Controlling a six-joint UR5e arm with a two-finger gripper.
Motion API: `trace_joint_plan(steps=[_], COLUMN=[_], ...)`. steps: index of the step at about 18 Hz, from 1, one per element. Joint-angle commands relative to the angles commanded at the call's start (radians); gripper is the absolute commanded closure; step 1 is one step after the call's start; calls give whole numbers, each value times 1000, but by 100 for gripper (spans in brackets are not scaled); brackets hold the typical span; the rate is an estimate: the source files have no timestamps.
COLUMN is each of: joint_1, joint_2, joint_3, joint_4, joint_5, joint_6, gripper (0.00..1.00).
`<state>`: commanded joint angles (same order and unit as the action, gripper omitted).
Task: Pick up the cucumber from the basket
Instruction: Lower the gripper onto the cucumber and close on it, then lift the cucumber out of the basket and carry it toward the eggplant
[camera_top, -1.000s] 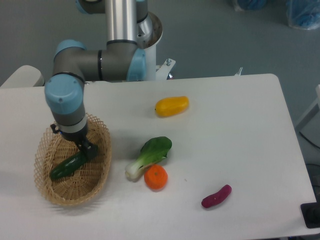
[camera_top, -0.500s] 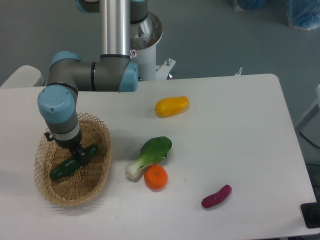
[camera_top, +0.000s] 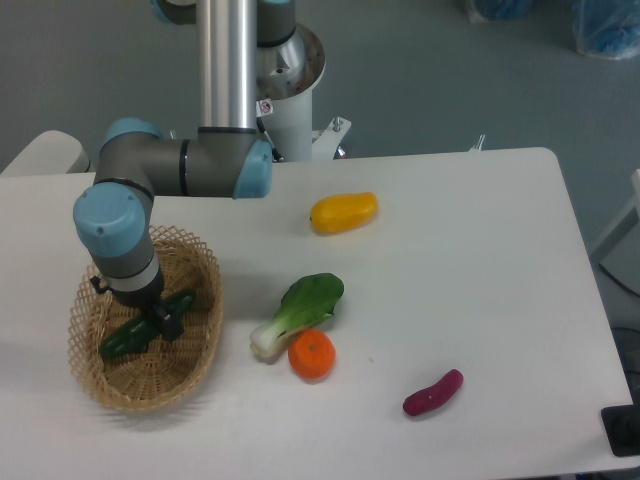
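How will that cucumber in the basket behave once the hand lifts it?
The cucumber looks rigid, so probably no sagging. Its glossy skin may slip. The hand sits toward one end, so the longer free end could droop toward the basket.

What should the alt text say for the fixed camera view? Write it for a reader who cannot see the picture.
A robot arm's pincer reaches down onto a dark green cucumber lying in a wicker basket at the left of a white table. Outside the basket lie a bok choy, an orange, a yellow fruit and a purple sweet potato.
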<state>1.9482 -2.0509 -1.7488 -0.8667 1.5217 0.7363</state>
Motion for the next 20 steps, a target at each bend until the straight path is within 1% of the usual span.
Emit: trace_joint_plan(steps=[1, 4, 6, 7, 8, 14, 18, 20], joint_1=[0, 0, 0, 0, 0, 15, 78, 106], joint_2=[0, 3, 5, 8, 11, 31, 78, 89], joint_3=[0, 5, 6, 8, 12, 25, 34, 43], joint_4=[0, -2, -2, -3, -5, -8, -15, -17], joint_5=[-2, -6, -6, -6, -9, -14, -14, -12], joint_6=[0, -32, -40, -40, -38, -35, -23, -20], gripper=[18, 62, 80, 83, 84, 84, 84, 84])
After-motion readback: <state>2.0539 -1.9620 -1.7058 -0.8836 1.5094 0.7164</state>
